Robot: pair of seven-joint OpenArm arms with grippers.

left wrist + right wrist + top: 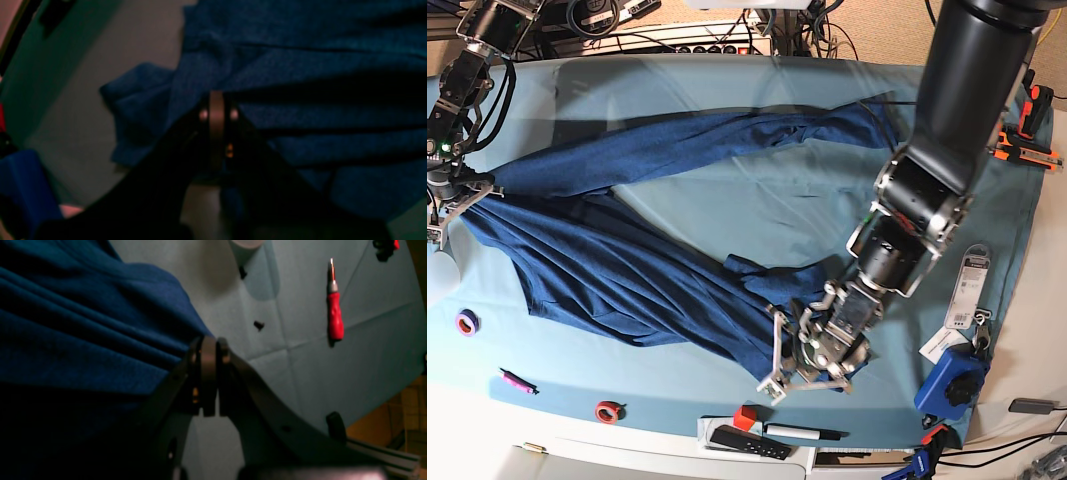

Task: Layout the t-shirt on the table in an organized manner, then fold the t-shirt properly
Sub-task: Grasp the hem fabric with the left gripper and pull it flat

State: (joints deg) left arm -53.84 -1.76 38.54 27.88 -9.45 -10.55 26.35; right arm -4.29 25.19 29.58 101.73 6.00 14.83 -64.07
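Both claws are closed on the t-shirt (627, 270). At the left edge of the base view the right claw (467, 190) pinches a bunched corner of the cloth; in its wrist view the jaws meet with folds of blue fabric gathered against them. From there the shirt stretches rightward over the table (757, 210), one long strip running up toward the upper right, the wider body sagging in creases toward the lower middle. At the lower middle the left claw (812, 345) grips the shirt's near edge, jaws pressed together on the knit in its wrist view. A red screwdriver (335, 315) lies on the table in the right wrist view, well apart from the shirt.
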